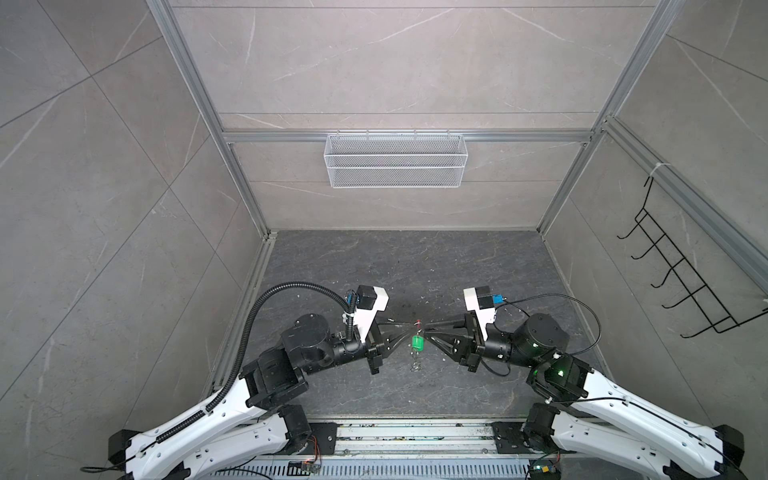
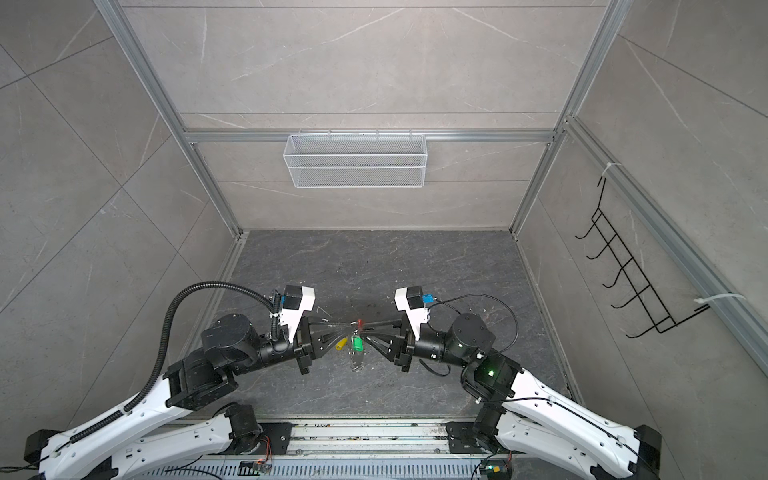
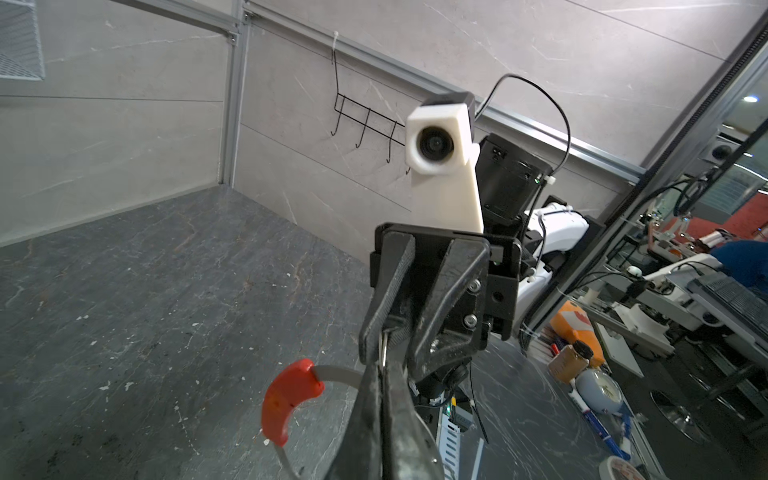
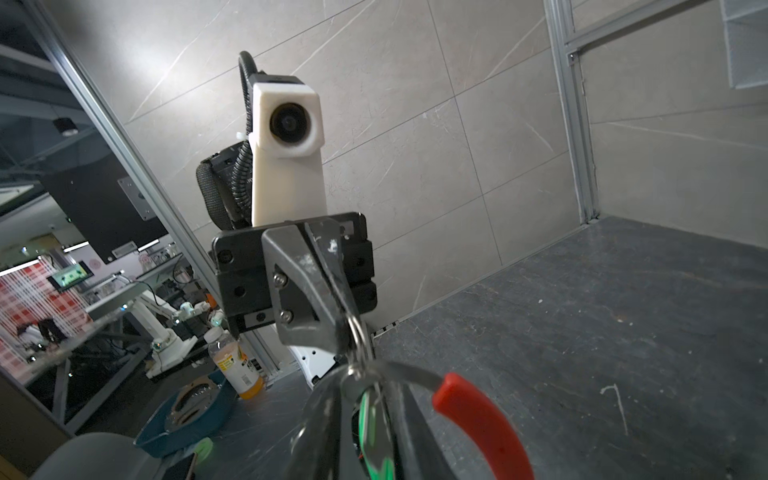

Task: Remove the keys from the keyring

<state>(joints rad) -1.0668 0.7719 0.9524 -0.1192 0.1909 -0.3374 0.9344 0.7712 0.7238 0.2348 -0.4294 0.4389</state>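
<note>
Both grippers meet tip to tip above the dark floor, with the keyring (image 3: 286,399) between them. Its red sleeve (image 1: 418,322) sticks out sideways from the grey wire. My left gripper (image 3: 382,370) is shut on the wire, just beside a thin silver split ring. The right gripper (image 4: 365,390) faces it with its jaws a little apart. The green-tagged key (image 4: 368,415) shows in the gap between them. In both top views that green key (image 1: 417,343) hangs below the tips. A yellow-tagged key (image 2: 341,343) hangs beside it, under the left gripper (image 2: 352,327).
A white mesh basket (image 1: 395,160) hangs on the back wall. A black wire hook rack (image 1: 681,270) hangs on the right wall. Aluminium frame posts stand at the floor's corners. Small silver metal parts (image 1: 415,365) dangle below the green tag.
</note>
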